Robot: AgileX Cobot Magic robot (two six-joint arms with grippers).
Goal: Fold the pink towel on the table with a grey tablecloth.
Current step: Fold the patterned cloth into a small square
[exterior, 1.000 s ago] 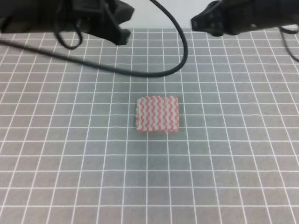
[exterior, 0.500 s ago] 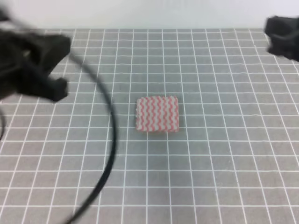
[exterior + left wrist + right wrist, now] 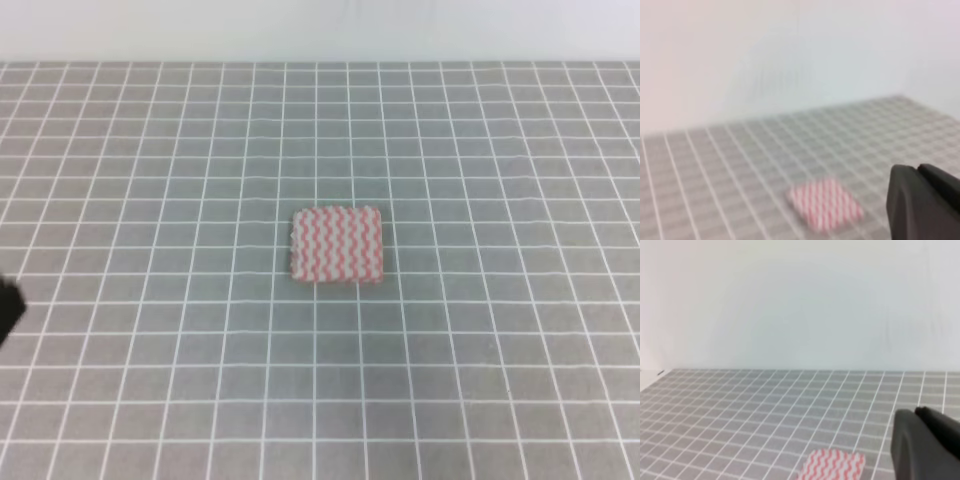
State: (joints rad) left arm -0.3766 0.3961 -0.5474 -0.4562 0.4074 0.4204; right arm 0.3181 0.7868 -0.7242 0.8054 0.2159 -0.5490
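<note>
Pink towel (image 3: 337, 245): small folded rectangle, flat mid-worktop on the grey tablecloth (image 3: 480, 350) — nothing touching it.
Left claw (image 3: 925, 202): dark tip only — grip state unreadable.
Right claw (image 3: 927, 442): likewise unreadable.

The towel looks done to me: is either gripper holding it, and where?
Nothing holds the towel; it lies alone on the tablecloth, no gripper touching it.

Light is bright, even and diffuse, with only a faint soft shadow under the pink towel (image 3: 337, 245). The left wrist view is heavily blurred, smearing the grey tablecloth (image 3: 715, 165) grid; the other views are slightly soft.
</note>
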